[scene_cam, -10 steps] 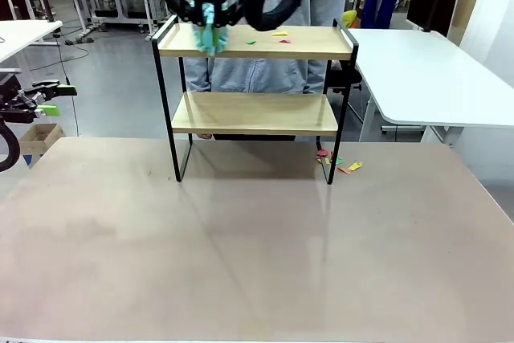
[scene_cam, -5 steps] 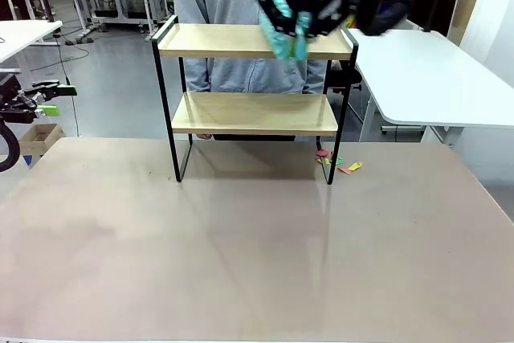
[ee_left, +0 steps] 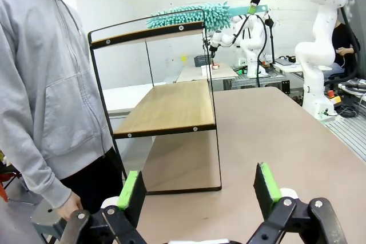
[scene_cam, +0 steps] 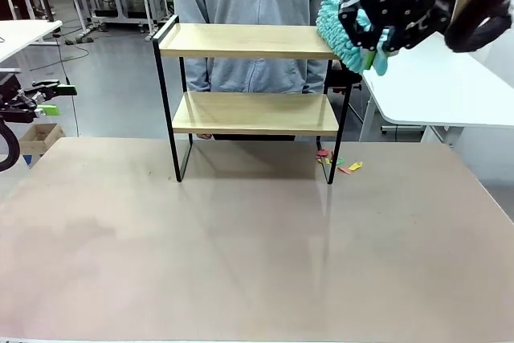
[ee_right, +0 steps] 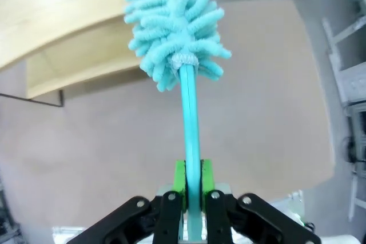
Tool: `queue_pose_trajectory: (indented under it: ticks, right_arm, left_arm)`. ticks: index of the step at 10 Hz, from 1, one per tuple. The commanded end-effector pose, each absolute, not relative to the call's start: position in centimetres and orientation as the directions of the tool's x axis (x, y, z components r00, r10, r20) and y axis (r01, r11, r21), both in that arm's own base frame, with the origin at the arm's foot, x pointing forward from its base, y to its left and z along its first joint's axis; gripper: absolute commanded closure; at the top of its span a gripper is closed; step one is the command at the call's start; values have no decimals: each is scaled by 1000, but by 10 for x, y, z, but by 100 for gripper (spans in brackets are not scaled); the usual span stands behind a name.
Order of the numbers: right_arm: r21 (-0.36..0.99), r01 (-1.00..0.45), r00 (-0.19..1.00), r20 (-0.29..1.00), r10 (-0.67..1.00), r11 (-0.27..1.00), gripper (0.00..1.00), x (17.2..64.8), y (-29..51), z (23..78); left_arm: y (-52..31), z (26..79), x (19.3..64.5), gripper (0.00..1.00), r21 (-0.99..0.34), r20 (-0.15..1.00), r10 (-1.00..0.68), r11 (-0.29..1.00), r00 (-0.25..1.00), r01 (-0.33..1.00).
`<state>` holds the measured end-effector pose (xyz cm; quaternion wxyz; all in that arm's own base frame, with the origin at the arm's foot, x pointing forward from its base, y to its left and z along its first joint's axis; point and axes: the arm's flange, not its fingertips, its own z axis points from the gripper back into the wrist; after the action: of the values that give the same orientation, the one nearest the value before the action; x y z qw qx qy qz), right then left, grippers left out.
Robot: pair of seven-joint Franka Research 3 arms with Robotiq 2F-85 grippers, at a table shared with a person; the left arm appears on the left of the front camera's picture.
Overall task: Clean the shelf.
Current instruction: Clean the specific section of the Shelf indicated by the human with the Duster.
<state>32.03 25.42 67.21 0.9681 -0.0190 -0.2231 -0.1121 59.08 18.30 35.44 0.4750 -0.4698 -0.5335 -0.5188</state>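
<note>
While the right hand (scene_cam: 371, 52) pinches the duster (scene_cam: 339, 26) by its handle, head at the right end of the shelf (scene_cam: 249, 41) standing far-centre on the desk (scene_cam: 241, 263), a low sweep would likely snag the end rail and tip the shelf.

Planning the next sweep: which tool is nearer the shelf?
Right. The right tool, gripping the duster, is by the shelf's top right corner; the left tool sits open, far off its left side.
</note>
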Motion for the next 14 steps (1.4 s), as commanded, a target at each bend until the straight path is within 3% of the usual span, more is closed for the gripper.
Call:
queue_pose_trajectory:
  ticks: [1,2,4,9,11,12,14]
  right_arm:
    - [16,221,821,536,-195,975,87,309,255,688]
    - [13,226,875,436,-209,974,87,320,254,672]
    - [13,226,875,436,-209,974,87,320,254,672]
    - [-10,172,733,669,-121,985,87,277,244,731]
    - [-2,157,719,685,-113,988,87,266,235,741]
    - [26,114,723,683,-101,993,87,258,229,745]
    - [138,-117,784,620,6,983,87,241,209,753]
  left_arm:
    - [182,356,588,0,119,993,2,17,-119,993]
    - [182,356,588,0,119,993,2,17,-119,993]
    - [182,356,588,0,119,993,2,17,-119,993]
    - [182,356,588,0,119,993,2,17,-119,993]
    - [182,356,588,0,119,993,2,17,-119,993]
    - [182,356,588,0,119,993,2,17,-119,993]
    - [182,356,588,0,119,993,2,17,-119,993]
